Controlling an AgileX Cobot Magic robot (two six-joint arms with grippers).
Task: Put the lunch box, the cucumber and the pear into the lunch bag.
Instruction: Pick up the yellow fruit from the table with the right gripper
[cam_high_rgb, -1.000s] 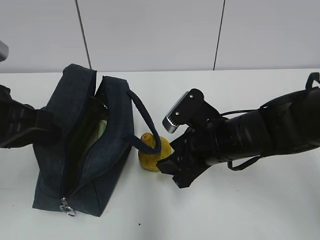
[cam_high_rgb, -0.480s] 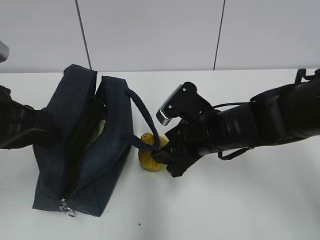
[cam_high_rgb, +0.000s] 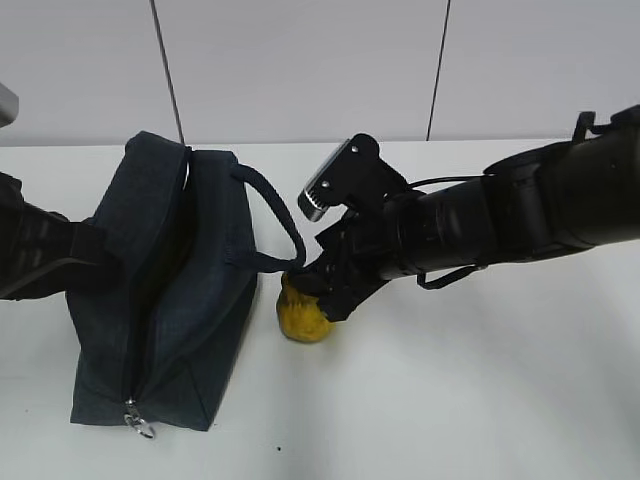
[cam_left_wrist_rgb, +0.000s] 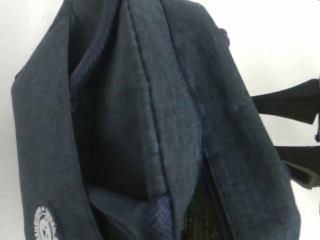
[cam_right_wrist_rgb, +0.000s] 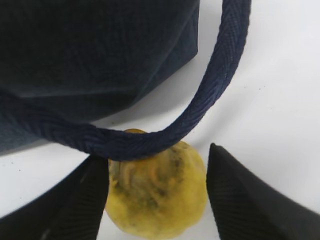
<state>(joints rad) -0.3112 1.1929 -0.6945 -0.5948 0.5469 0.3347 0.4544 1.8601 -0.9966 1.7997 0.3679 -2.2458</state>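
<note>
- While the exterior view framed the whole scene, the right gripper (cam_high_rgb: 318, 296) sat at frame centre, lowered over the pear (cam_high_rgb: 303, 318), which lay on the white table (cam_high_rgb: 480, 400) just beside the right wall of the lunch bag (cam_high_rgb: 165, 290).
- From that angle, the black arm body hid the jaws; whether they touched the fruit could not be told there.
- The right wrist view resolved this: two black fingers (cam_right_wrist_rgb: 235, 195) stood spread, one at lower left and one at lower right of the frame, flanking the pear (cam_right_wrist_rgb: 157, 192). The left finger lay against or very close to the skin; the right one stood slightly apart. The pincer was released, not clenched.
- That same view showed a navy handle loop (cam_right_wrist_rgb: 200, 107) draped across the top of the pear, touching it.
- The left wrist view showed only the navy fabric of the lunch bag (cam_left_wrist_rgb: 150, 125), a round white logo patch (cam_left_wrist_rgb: 45, 227) at lower left, and the right gripper's black fingers at the right edge. No fingers of the left gripper appeared in it; the state of the left gripper could not be told.
- In the exterior view, the left arm (cam_high_rgb: 40, 255) rested against the bag's left side.
- The bag's zipper pull (cam_high_rgb: 140, 425) hung at its near end.
- Behind the table stood a pale panelled wall (cam_high_rgb: 300, 70) with dark vertical seams.
</note>
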